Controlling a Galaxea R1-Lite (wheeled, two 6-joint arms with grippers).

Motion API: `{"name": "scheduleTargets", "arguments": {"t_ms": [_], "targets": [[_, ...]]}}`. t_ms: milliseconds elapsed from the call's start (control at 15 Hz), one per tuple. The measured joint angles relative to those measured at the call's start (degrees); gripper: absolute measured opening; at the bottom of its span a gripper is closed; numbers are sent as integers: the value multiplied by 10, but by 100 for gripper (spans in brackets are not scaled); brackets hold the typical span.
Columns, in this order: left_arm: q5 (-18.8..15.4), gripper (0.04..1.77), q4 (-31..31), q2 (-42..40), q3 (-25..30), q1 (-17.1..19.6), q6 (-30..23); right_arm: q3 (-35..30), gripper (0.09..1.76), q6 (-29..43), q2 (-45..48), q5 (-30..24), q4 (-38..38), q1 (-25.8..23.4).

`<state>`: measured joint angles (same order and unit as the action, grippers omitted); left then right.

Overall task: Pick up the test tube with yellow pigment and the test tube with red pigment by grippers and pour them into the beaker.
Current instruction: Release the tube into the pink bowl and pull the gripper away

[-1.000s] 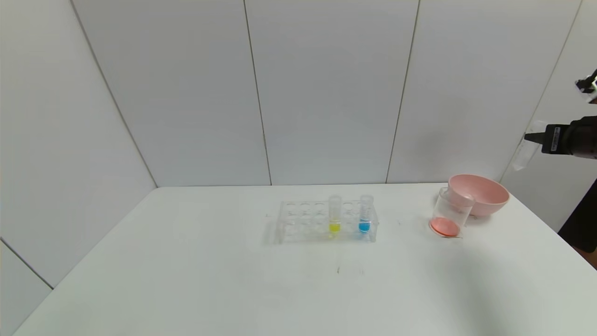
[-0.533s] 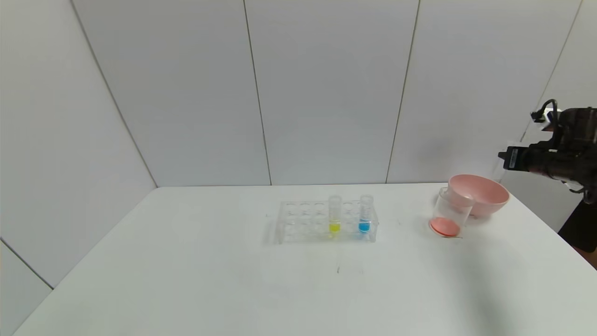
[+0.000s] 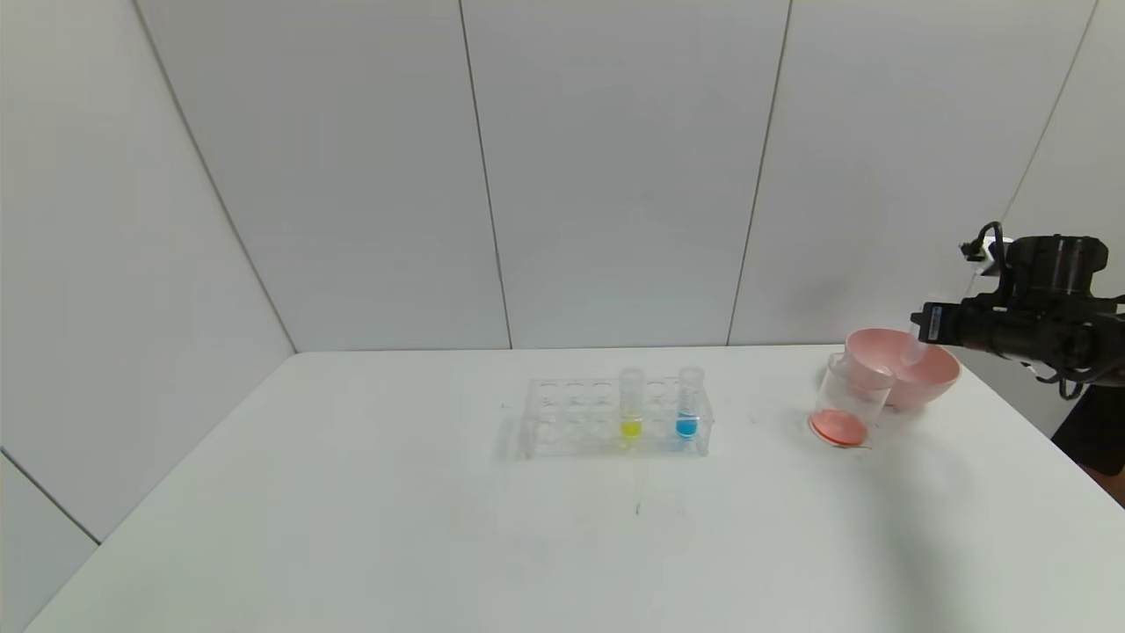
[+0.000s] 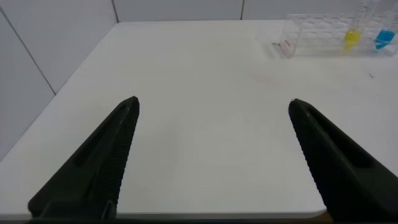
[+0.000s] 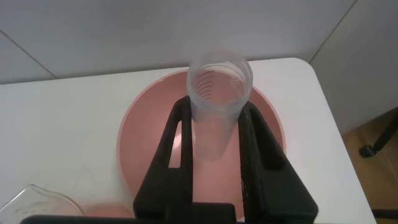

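Right gripper (image 5: 214, 134) is pinching an emptied tube (image 5: 219, 93) right over the pink bowl (image 5: 134, 152), next to the beaker (image 3: 845, 407) with red in it, yellow tube (image 3: 630, 406) sits in the rack (image 3: 562, 418), left gripper (image 4: 211, 155) spread wide.

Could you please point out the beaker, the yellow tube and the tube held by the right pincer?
Beaker (image 3: 845, 403), head view, clear side wall.
Yellow tube (image 3: 630, 428), head view, yellow liquid at its tip.
Held tube (image 5: 219, 84), right wrist view, open mouth, over the pink bowl (image 5: 144, 143).

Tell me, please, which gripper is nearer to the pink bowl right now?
The right gripper is nearer: it hangs just above the pink bowl, shut on an emptied test tube. The left gripper is open, low over the table's opposite side, far from the bowl.
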<state>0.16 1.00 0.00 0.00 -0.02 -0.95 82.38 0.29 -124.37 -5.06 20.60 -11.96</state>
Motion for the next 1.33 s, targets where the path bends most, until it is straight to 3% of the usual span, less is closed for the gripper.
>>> {"name": "scheduleTargets", "arguments": {"t_ms": [400, 600, 800, 1133, 1333], "targets": [[0, 172, 0, 0, 0, 0, 0, -4, 54, -1, -4, -4, 0, -4], [0, 172, 0, 0, 0, 0, 0, -7, 91, 0, -4, -4, -1, -4], [0, 172, 0, 0, 0, 0, 0, -7, 117, -1, -3, -4, 0, -4], [0, 172, 0, 0, 0, 0, 0, -14, 142, 17, 38, -5, -8, 4], [0, 172, 0, 0, 0, 0, 0, -73, 151, 25, 110, -8, -11, 23]]}}
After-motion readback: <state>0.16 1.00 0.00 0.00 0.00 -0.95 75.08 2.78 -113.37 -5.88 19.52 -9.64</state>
